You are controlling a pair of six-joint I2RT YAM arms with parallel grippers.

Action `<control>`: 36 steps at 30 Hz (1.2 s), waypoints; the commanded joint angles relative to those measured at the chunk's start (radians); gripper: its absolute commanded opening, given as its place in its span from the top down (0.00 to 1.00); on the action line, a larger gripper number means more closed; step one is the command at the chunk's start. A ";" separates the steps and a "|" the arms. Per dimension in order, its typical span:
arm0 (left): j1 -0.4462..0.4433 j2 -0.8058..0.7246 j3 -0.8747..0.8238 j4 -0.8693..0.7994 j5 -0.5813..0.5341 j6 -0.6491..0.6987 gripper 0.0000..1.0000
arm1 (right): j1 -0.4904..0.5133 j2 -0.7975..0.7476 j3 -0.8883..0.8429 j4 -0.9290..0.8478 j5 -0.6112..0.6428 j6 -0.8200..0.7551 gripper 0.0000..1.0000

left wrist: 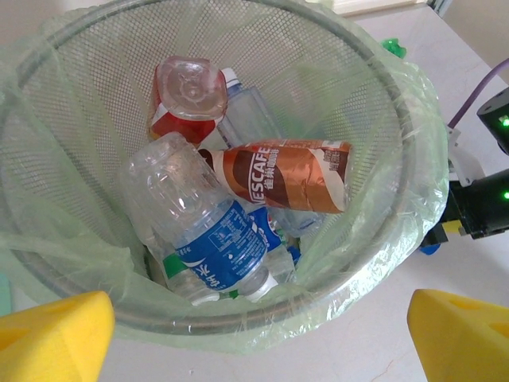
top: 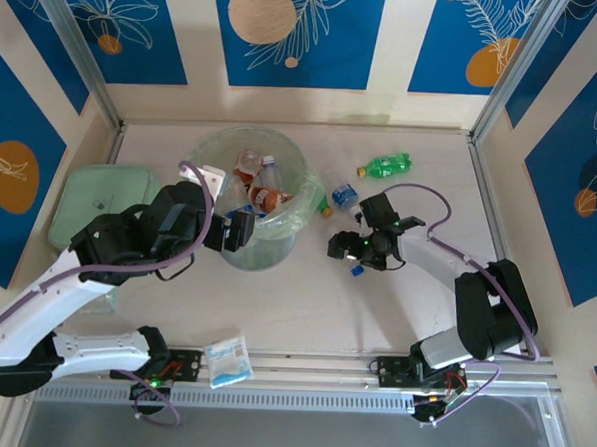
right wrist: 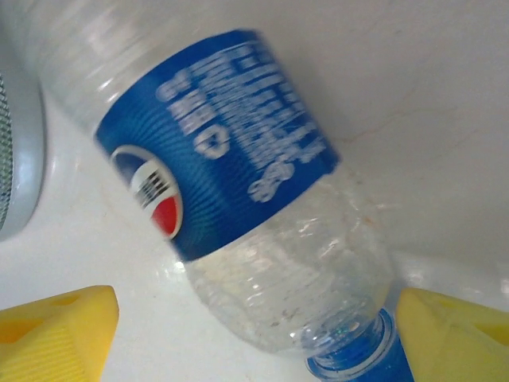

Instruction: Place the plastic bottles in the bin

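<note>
Both pairs of jaws spread wide, left gripper (top: pixel 236 230) over the near rim of the bin (top: pixel 215 144) on a bent arm, right gripper (top: pixel 347 249) low, straddling a blue-labelled clear bottle (right wrist: pixel 231 159) lying right of the bin, left wrist view showing a Nescafe bottle (left wrist: pixel 282 175) inside

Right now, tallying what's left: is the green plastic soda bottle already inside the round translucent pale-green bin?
No, the green plastic soda bottle lies on the table, outside the bin, to its right.

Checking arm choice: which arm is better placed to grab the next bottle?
Right. The right end effector, open, straddles the blue-labelled bottle; the left end effector hangs empty over the bin.
</note>
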 commanded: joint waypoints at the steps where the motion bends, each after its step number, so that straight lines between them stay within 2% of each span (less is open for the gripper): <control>1: 0.014 -0.007 -0.002 0.011 0.017 0.001 0.05 | 0.026 -0.024 0.015 -0.061 0.054 0.015 0.11; 9: 0.019 -0.022 -0.005 0.012 0.022 0.001 0.06 | 0.122 0.057 0.064 -0.131 0.191 0.058 0.18; 17: 0.022 -0.029 -0.015 0.018 0.028 -0.001 0.06 | 0.184 0.145 0.090 -0.131 0.304 0.182 0.28; 26: 0.027 -0.041 -0.029 0.018 0.030 0.000 0.06 | 0.225 0.160 0.110 -0.146 0.369 0.239 0.39; 32: 0.029 -0.040 -0.032 0.024 0.036 0.001 0.06 | 0.230 0.138 0.098 -0.155 0.382 0.249 0.55; 36: 0.030 -0.043 -0.032 0.023 0.037 0.001 0.06 | 0.229 0.134 0.082 -0.152 0.384 0.259 0.56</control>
